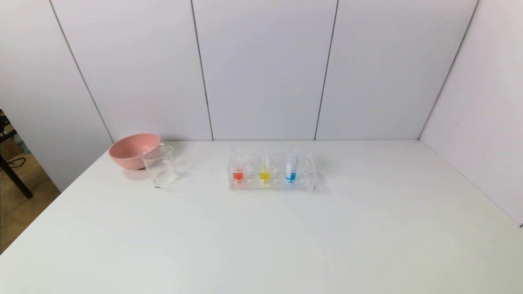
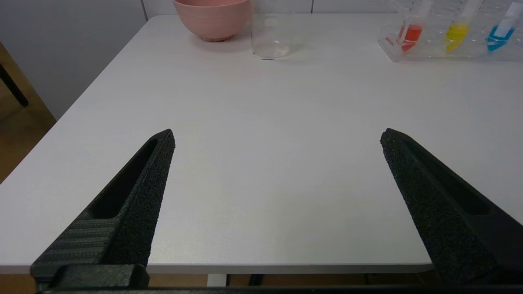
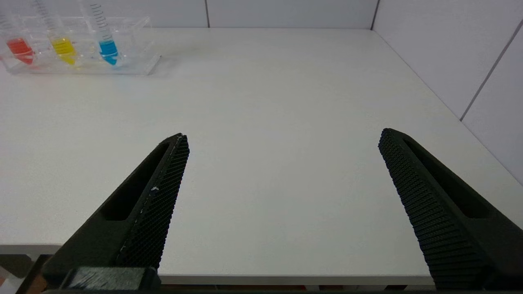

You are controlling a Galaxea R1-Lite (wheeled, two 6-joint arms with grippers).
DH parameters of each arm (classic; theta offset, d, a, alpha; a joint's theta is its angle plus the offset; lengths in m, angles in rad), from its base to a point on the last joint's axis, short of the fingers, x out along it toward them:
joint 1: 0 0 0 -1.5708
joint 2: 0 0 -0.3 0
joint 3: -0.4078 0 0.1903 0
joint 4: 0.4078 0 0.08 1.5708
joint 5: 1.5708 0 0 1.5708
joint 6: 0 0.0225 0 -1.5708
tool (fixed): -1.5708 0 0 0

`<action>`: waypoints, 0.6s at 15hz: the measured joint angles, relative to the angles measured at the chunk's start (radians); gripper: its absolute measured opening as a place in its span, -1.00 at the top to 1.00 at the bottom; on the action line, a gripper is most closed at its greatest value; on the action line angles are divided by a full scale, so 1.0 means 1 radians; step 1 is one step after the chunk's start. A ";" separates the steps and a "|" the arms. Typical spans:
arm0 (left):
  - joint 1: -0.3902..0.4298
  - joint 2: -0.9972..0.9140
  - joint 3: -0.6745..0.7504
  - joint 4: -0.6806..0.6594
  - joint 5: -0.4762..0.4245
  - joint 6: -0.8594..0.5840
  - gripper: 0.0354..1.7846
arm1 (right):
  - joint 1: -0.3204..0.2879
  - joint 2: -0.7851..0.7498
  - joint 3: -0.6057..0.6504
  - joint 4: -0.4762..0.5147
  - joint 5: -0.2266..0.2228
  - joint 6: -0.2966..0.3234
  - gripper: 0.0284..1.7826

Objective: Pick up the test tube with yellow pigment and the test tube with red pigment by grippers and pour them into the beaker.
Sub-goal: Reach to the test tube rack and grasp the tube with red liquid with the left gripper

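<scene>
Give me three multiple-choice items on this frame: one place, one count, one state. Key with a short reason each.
1. The beaker stands:
A. beside the pink bowl
B. inside the tube rack
C. at the table's near edge

2. Tubes with coloured liquid in the tube rack:
A. two
B. three
C. four

3. The left gripper has its jaws:
A. shut on a tube
B. shut, empty
C. open, empty

Key: A, the beaker's wall overlaps the bowl in the head view; B, red, yellow, blue; C, the jaws stand wide apart over bare table.
</scene>
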 joint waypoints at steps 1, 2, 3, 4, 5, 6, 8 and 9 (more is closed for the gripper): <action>0.000 0.000 0.000 0.000 0.000 0.000 -0.98 | 0.000 0.000 0.000 0.000 0.000 0.000 -0.91; 0.000 0.000 0.000 0.000 0.000 0.000 -0.98 | 0.000 0.000 0.000 0.000 0.000 0.000 -0.91; 0.000 0.000 0.000 0.000 0.000 0.000 -0.98 | 0.000 0.000 0.000 0.000 0.000 0.000 -0.91; 0.000 0.000 0.000 0.000 0.000 0.000 -0.98 | 0.000 0.000 0.000 0.000 0.000 0.000 -0.91; 0.000 0.000 0.000 0.000 0.000 0.000 -0.98 | 0.000 0.000 0.000 0.000 0.000 0.000 -0.91; 0.000 0.000 0.000 0.000 0.000 0.000 -0.98 | 0.000 0.000 0.000 0.000 0.000 0.000 -0.91; 0.000 0.000 0.000 0.000 0.000 0.000 -0.98 | 0.000 0.000 0.000 0.000 0.000 0.000 -0.91; 0.000 0.000 0.000 0.000 0.000 0.000 -0.98 | 0.000 0.000 0.000 0.000 0.000 0.000 -0.91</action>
